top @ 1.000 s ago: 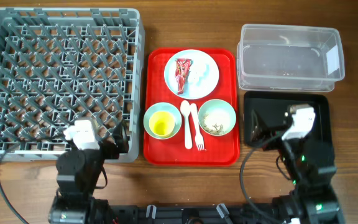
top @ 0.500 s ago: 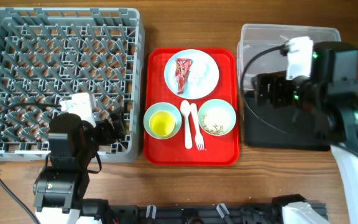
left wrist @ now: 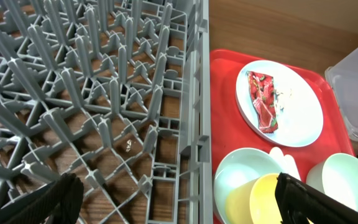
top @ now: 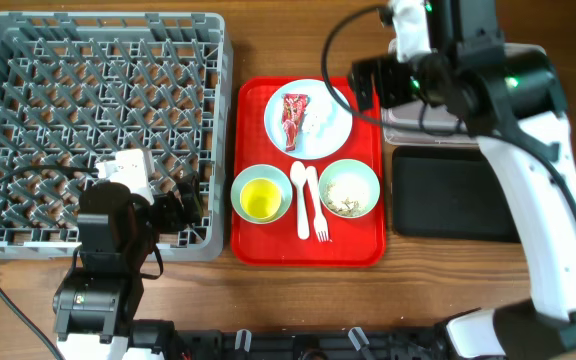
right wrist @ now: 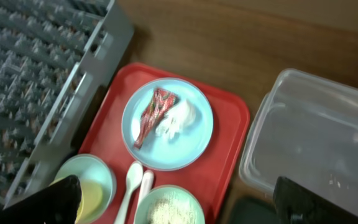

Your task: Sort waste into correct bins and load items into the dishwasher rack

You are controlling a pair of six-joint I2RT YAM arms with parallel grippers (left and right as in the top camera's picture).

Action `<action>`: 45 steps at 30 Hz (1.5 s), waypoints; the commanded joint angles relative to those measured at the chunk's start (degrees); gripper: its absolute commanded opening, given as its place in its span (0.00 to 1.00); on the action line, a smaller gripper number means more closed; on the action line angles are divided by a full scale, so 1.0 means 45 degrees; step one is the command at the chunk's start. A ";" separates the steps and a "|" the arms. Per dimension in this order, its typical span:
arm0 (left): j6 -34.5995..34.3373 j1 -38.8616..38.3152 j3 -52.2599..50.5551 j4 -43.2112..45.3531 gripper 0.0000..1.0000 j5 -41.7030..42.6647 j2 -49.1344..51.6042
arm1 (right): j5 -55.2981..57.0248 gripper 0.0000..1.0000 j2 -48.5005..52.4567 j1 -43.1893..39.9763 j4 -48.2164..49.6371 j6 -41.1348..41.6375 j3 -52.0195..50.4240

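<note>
Overhead, the right gripper [top: 365,80] hangs spread by the white plate [top: 326,100] — red snack wrapper [top: 295,120] aboard — the left gripper [top: 186,200], likewise spread, over the dishwasher rack [top: 28,60].

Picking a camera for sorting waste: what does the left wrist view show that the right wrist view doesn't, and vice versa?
Left wrist only: table showing through the rack. Right wrist only: food scraps, most of the tub. Both: rack, red tray, plate with wrapper, yellow cup.
</note>
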 commanded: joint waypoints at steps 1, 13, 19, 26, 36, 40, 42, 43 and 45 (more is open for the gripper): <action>-0.0121 0.0034 0.0253 0.0049 1.00 0.0053 -0.0010 | 0.0500 1.00 0.1821 0.0228 0.1263 0.0670 0.0306; -0.0121 0.0034 0.0253 -0.0102 1.00 0.0053 -0.0010 | 0.0534 0.83 0.7562 0.1239 0.2006 0.3706 0.0199; -0.0121 0.0034 0.0253 -0.0102 1.00 0.0053 -0.0010 | 0.0515 0.71 0.8723 0.1263 0.2327 0.4104 0.0199; -0.0121 0.0034 0.0253 -0.0107 1.00 0.0053 -0.0010 | 0.0471 0.04 0.8952 0.1273 0.2419 0.4677 0.0180; -0.0121 0.0034 0.0253 -0.0107 1.00 0.0053 -0.0010 | 0.2817 0.04 0.4313 -0.0058 0.1569 0.4755 0.0321; -0.0121 0.0034 0.0253 -0.0117 1.00 0.0053 -0.0010 | 0.3327 0.04 0.3818 -0.2176 0.0971 0.5697 0.0024; -0.0121 0.0034 0.0253 -0.0141 1.00 0.0053 -0.0010 | 0.2992 0.04 0.3929 -0.2841 0.0962 0.5727 -0.0389; -0.0121 0.0034 0.0253 -0.0141 1.00 0.0053 -0.0010 | 0.2885 0.05 0.3993 -0.3055 0.1093 0.5644 -0.0578; -0.0121 0.0034 0.0253 -0.0141 1.00 0.0053 -0.0010 | 0.2599 0.33 0.4002 -0.3347 0.1457 0.5649 -0.0923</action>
